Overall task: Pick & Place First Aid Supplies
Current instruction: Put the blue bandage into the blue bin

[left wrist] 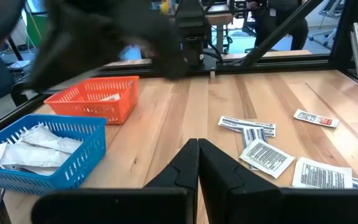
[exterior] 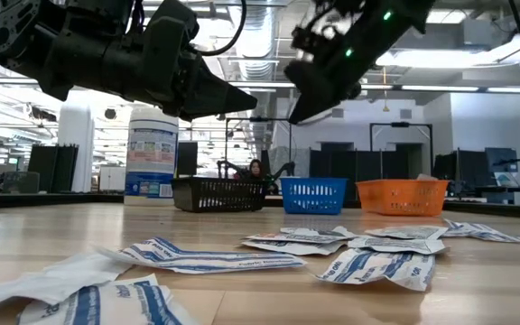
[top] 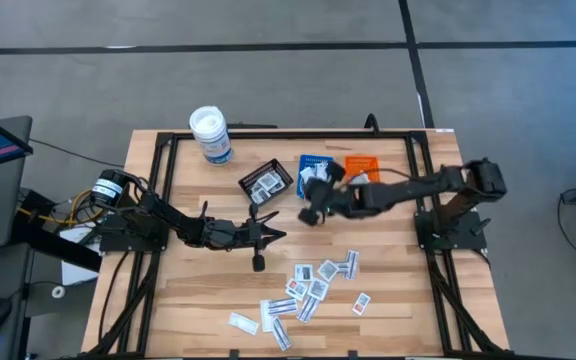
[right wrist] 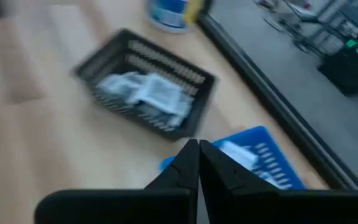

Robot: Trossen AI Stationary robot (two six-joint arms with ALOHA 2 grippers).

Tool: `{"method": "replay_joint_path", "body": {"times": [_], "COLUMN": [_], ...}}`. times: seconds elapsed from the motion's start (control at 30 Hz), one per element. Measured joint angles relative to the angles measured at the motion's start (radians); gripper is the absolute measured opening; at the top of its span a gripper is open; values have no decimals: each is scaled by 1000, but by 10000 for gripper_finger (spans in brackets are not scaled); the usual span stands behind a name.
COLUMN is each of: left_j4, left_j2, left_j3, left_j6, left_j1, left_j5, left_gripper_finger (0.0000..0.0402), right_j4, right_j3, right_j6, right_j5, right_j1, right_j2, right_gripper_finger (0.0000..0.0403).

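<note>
My right claw point(top: 308, 214) hangs above the table with its fingers pressed together on nothing; in its own wrist view the tips meet with no packet between them. Just ahead of it sits the black tray point(right wrist: 146, 78), already holding a few packets, and the blue tray point(right wrist: 253, 157) lies close under its tips. My left claw point(top: 258, 237) waits low over the wood, fingers together and empty too, with the orange tray point(left wrist: 98, 98) off to one side ahead of it.

The loose packets point(top: 313, 285) lie scattered on the table point(top: 188, 290), well behind my right claw and nearer the front edge, some overlapping.

I judge them very light, thin and limp: crinkled paper or foil sachets that will bend and slide on the smooth wood. A flat one gives little to grab, so I would pinch a raised or overhanging edge, and pick one lying apart to avoid lifting two.

Their print is blue striping point(exterior: 368, 264) and dark text blocks, with red on one; none of it is legible to me. The canister point(exterior: 152, 153) label is unreadable as well.
</note>
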Motion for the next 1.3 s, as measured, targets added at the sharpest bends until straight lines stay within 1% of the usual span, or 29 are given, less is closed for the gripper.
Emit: {"method": "replay_joint_path", "body": {"times": [0.17, 0.3, 0.37, 0.47, 0.6, 0.67, 0.77, 0.87, 0.93, 1.0, 1.07, 1.13, 1.2, 1.3], "left_j4": [0, 0, 0, 0, 0, 0, -2, -5, -7, -11, -11, -11, -11, -11], "left_j2": [0, 0, 0, 0, 0, 0, 0, 0, 0, 0, 0, 0, 0, 0], "left_j3": [0, 0, 0, 0, 0, 0, 0, -1, -2, -3, -3, -3, -3, -3], "left_j6": [0, 0, 0, 0, 0, 0, 0, 0, 0, 0, 0, 0, 0, 0], "left_j1": [0, 0, 0, 0, 0, 0, 0, 0, 0, 0, 0, 0, 0, 0], "left_j5": [0, 0, 0, 0, 0, 0, 0, 0, 0, 0, 3, 3, 3, 3], "left_gripper_finger": [10, 10, 10, 10, 10, 10, 10, 10, 10, 10, 10, 10, 10, 10], "right_j4": [10, 17, 27, 32, 33, -4, -86, -255, -394, -484, -558, -604, -631, -609], "right_j3": [-1, -1, -1, 8, 39, 55, 107, 173, 204, 226, 226, 216, 172, 65], "right_j6": [4, 5, 5, -3, -8, -35, -53, -2, 27, 32, 37, 97, 185, 298], "right_j5": [-37, -112, -132, -133, -132, -132, -133, -134, -135, -140, -161, -183, -180, -182], "right_j1": [-149, -227, -241, -245, -238, -232, -211, -175, -137, -88, -30, 34, 103, 208], "right_j2": [37, 105, 132, 150, 141, 126, 108, 74, 34, -14, -77, -139, -203, -278], "right_gripper_finger": [15, 39, 54, 74, 91, 94, 96, 97, 97, 97, 97, 97, 97, 97]}}
